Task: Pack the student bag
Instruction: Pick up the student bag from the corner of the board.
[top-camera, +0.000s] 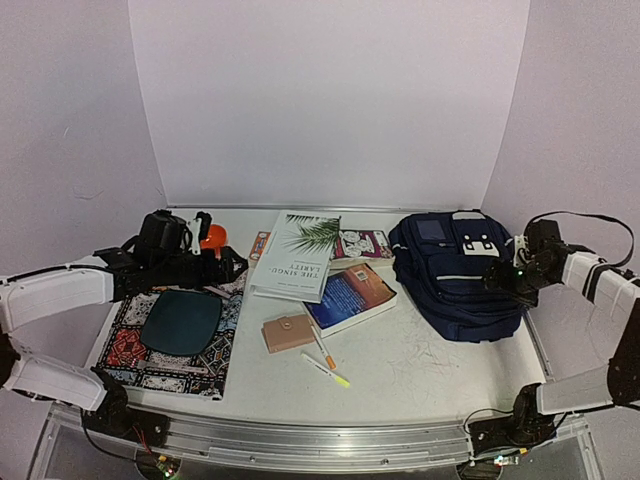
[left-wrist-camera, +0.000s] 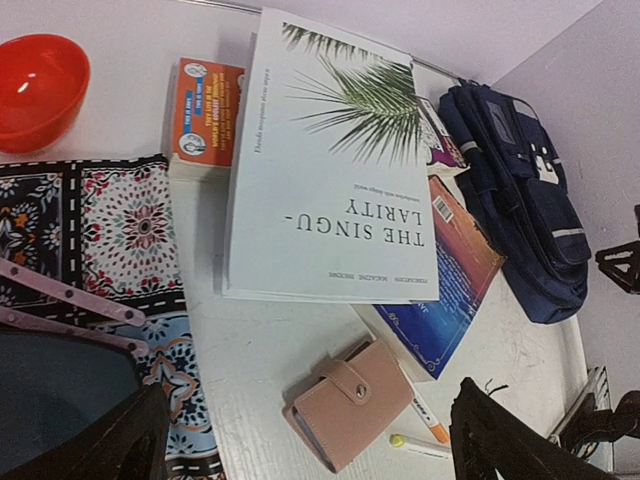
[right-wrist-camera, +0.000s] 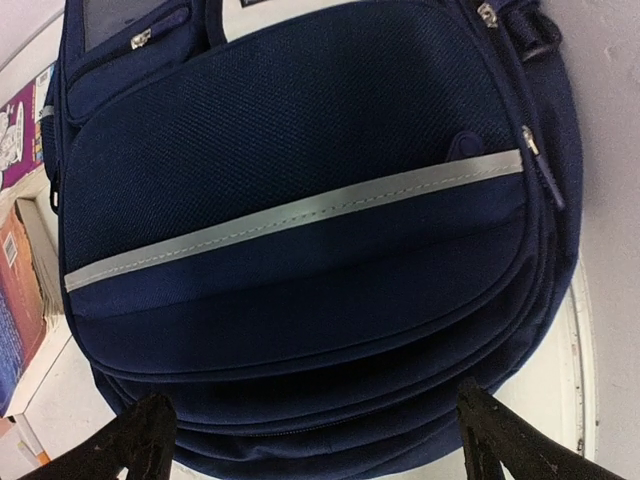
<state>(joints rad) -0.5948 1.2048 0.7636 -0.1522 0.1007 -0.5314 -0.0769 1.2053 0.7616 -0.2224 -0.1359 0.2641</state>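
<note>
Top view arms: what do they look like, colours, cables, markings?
The left arm and right arm have white shell links, black joints. The left gripper and right gripper are black, two-fingered. A black cable loops above the right wrist; a green light glows there. No markings legible.

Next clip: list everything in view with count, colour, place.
student bag: 1, navy, table's right
white book: 1, white, centre back
blue book: 1, blue-orange, partly under white book
purple book: 1, purple, beside bag
orange booklet: 1, orange, back left
bowl: 1, red, back left
patterned cloth: 1, multicolour, front left
oval pad: 1, dark teal, on cloth
wallet: 1, pink, centre front
markers: 2, orange-tipped, yellow-tipped, beside wallet
left tool: 1, black, open, above cloth
right tool: 1, black, open, by bag
</note>
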